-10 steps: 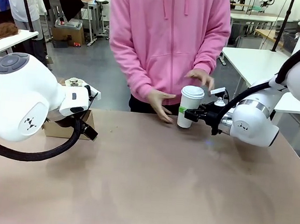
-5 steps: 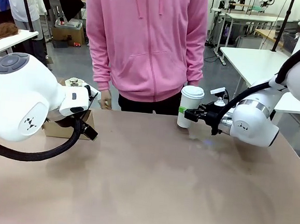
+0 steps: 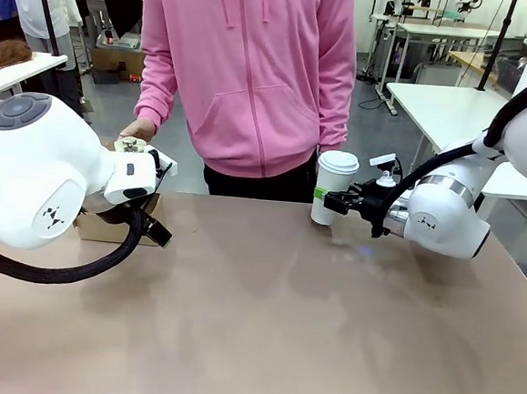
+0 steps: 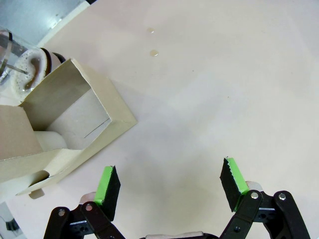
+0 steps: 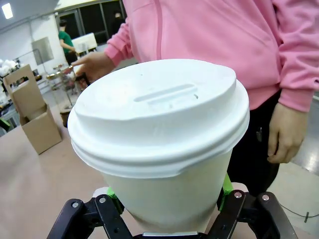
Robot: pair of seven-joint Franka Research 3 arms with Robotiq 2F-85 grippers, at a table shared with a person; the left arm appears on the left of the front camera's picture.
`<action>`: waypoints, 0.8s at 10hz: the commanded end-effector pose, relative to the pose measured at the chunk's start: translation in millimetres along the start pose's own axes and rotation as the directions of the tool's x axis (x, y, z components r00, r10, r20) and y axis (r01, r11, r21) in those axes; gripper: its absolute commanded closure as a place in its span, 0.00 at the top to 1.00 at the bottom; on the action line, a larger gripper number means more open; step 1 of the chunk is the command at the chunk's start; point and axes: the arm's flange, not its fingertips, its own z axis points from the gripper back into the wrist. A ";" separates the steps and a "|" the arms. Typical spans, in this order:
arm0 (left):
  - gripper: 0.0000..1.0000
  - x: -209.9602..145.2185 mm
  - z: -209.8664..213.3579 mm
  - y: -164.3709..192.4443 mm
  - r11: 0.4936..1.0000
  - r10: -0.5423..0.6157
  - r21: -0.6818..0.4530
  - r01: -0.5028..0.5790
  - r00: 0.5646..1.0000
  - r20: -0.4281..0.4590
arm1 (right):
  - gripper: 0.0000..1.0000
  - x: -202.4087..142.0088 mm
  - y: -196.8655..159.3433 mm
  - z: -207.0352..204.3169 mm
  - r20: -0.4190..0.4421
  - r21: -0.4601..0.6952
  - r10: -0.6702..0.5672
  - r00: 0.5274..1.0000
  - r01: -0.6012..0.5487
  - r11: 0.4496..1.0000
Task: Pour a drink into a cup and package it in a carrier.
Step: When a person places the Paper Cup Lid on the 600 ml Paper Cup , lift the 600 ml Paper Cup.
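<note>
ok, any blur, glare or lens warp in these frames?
Front view: sharp, soft sheen on the table, no hard glare. Left wrist view: table nearly washed out white, soft shadow beside the carrier. Right wrist view: wide-angle close-up balloons the cup; person behind slightly soft.

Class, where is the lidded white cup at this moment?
In the front view, the cup is right of centre at the far edge of the table, gripped by the right gripper, directly before the person in pink.
</note>
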 end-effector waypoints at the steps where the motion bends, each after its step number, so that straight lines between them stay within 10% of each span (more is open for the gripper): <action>1: 1.00 -0.2 0.5 0.0 1.000 0.001 -0.001 -0.001 1.000 0.001 | 0.81 0.0 0.0 0.0 0.000 0.000 0.000 1.000 0.000 1.000; 8: 1.00 -0.2 0.5 0.0 1.000 0.001 -0.001 -0.001 1.000 0.001 | 0.81 228.0 108.5 67.4 -0.072 0.057 0.051 0.996 -0.046 0.997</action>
